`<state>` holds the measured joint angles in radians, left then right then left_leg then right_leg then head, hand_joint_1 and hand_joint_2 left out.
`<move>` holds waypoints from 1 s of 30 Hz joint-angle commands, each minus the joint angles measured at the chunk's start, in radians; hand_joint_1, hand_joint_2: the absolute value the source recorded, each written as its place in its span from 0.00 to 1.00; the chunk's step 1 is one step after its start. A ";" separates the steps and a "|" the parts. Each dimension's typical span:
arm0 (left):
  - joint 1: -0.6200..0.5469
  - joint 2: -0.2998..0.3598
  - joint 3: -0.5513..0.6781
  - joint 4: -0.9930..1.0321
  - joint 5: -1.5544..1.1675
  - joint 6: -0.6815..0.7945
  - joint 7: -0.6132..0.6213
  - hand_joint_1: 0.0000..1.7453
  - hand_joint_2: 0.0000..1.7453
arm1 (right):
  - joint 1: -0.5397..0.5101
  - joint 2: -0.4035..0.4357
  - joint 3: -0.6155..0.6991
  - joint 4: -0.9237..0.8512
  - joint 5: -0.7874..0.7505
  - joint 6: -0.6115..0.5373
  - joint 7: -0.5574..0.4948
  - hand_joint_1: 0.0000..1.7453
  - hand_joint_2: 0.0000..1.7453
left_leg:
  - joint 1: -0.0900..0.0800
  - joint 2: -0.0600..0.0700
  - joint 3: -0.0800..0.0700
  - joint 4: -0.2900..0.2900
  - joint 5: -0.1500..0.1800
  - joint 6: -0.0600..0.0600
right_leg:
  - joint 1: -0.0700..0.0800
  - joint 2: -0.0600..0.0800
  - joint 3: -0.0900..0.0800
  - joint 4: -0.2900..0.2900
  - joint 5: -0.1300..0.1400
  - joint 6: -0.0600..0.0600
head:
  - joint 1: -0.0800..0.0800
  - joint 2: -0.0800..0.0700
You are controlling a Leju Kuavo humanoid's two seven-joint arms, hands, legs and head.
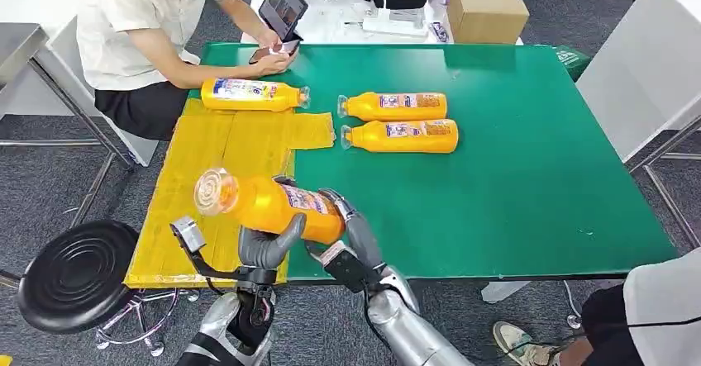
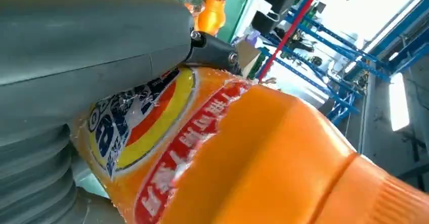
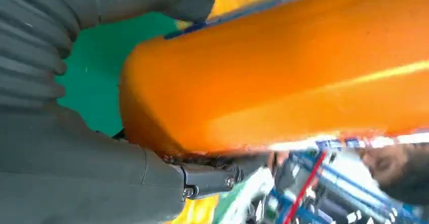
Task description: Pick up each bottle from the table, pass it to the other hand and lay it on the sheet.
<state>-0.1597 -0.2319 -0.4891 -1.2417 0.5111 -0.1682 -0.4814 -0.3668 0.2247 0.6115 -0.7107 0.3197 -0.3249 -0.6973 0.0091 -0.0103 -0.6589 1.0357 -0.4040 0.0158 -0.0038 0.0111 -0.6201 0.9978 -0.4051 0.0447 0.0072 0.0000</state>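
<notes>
Both hands hold one bottle (image 1: 269,203) in the air above the table's (image 1: 512,176) near edge, at about 7 o'clock on the green top. It is tilted, its raised cap end toward 9 o'clock over the sheet (image 1: 211,184). Left hand (image 1: 266,246) cups it from below with the thumb up its side; right hand (image 1: 351,225) is clamped on its base end. This looks like the pass between hands. To do it well, one hand should have a firm wrap on the body before the other lets go, and the bottle should come level and be laid on bare sheet near 8 o'clock.

One more bottle (image 1: 252,94) lies on the sheet at 11 o'clock. Two bottles (image 1: 397,120) lie side by side on the green at 12 o'clock, caps toward the sheet. A person (image 1: 136,31) sits at 10 o'clock with a tablet (image 1: 283,7). A black stool (image 1: 78,275) stands at 8 o'clock, a cardboard box (image 1: 486,9) on a white table beyond. The floor is grey carpet.
</notes>
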 commanded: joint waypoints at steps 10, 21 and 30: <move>-0.034 0.084 0.055 -0.051 -0.016 -0.001 0.014 1.00 1.00 | 0.077 -0.076 0.108 -0.126 -0.042 0.083 -0.001 0.00 0.00 | 0.000 0.000 0.005 -0.001 -0.001 0.000 | 0.000 -0.002 0.005 -0.001 -0.002 -0.001 | 0.000 0.000; -0.120 0.150 0.216 0.016 -0.491 0.510 0.031 1.00 1.00 | 0.247 -0.167 -0.067 -0.276 0.085 -0.074 -0.001 0.00 1.00 | 0.000 -0.002 0.002 -0.001 0.000 0.000 | 0.000 -0.003 0.002 -0.001 -0.001 -0.001 | 0.000 0.000; -0.167 0.032 0.468 0.142 -1.264 0.866 -0.028 1.00 1.00 | 0.219 -0.109 -0.152 -0.194 0.083 -0.079 -0.001 0.00 1.00 | 0.000 -0.003 0.002 -0.001 0.000 0.000 | 0.000 -0.003 0.002 -0.001 -0.001 -0.001 | 0.000 0.000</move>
<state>-0.2572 -0.1552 -0.1695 -1.2418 -0.7780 0.6927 -0.5112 -0.1347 0.1042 0.5307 -0.9518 0.4059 -0.4021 -0.7019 0.0093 -0.0115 -0.6594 1.0357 -0.4035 0.0156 -0.0039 0.0107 -0.6205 0.9979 -0.4054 0.0446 0.0076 0.0000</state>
